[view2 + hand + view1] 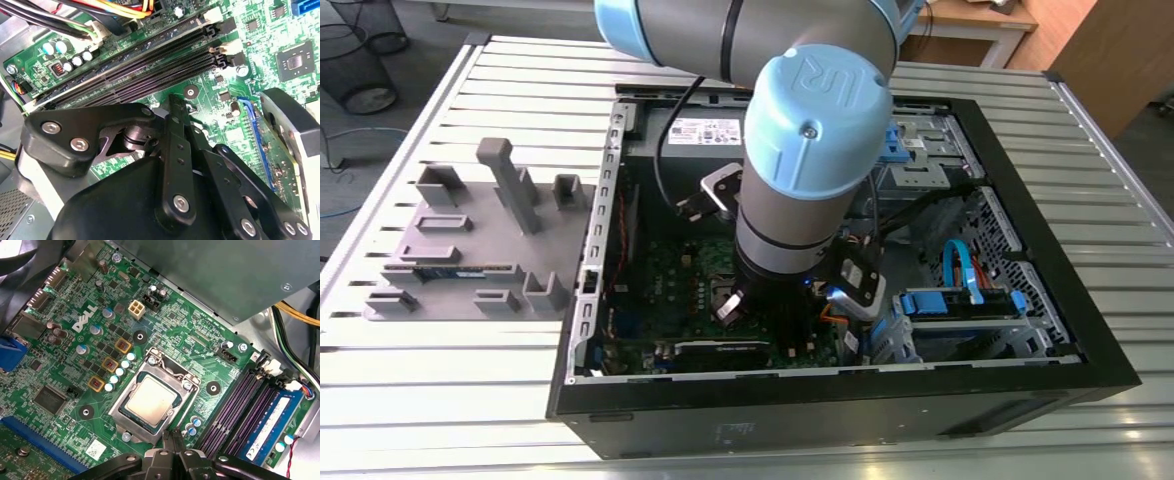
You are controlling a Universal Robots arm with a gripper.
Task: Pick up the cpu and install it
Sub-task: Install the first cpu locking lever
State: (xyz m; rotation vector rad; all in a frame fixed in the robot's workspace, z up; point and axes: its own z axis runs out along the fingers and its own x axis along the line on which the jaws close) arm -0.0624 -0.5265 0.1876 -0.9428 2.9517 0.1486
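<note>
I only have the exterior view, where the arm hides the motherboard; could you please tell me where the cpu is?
Observer: In the first wrist view, the cpu, a flat square chip with a shiny silver top, lies inside the rectangular metal-framed socket.
Operator: Thanks; where is the gripper?
Observer: The black gripper is above the socket's corner, not on the chip.
Operator: Any memory fitted?
Observer: A long blue-labelled memory stick stands in one slot.

Square silver-topped cpu (150,402), lying flat, seated inside the metal-framed motherboard socket (186,384)
</note>
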